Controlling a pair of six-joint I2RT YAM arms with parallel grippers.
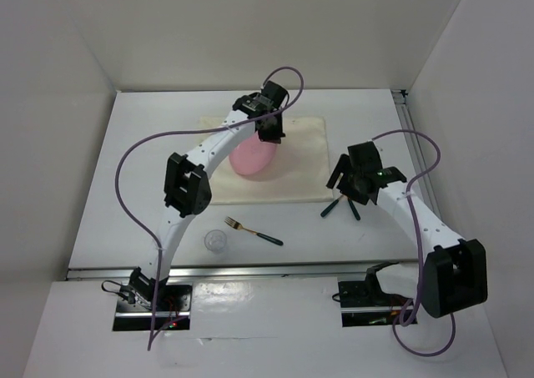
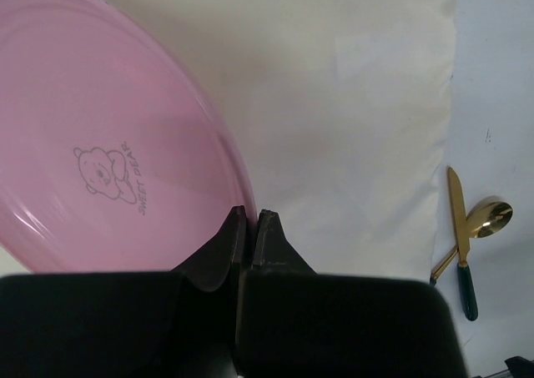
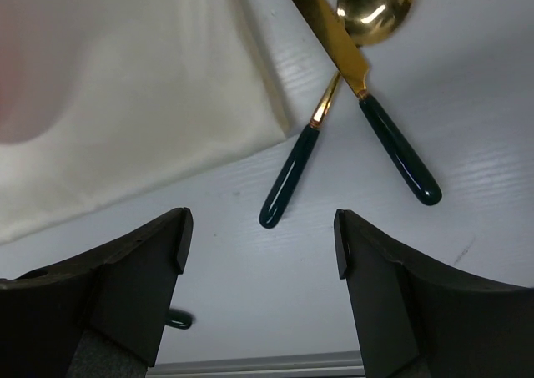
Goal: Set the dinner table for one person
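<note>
The white counter (image 1: 150,144) is seen from above, a cream placemat (image 1: 304,157) laid toward its far edge, and a fork (image 1: 250,229) and clear cup (image 1: 215,241) by its near edge. In the left wrist view, the left pincer (image 2: 249,219) is closed on the rim of a pink plate (image 2: 108,128) (a bear is printed on it) over the placemat. In the right wrist view, the right pincer (image 3: 260,228) is held open over a crossed knife (image 3: 334,36) and spoon (image 3: 375,2) on the counter, just off the placemat's corner.

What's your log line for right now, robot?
left fingers shut on pink plate | right fingers open above crossed knife and spoon
</note>
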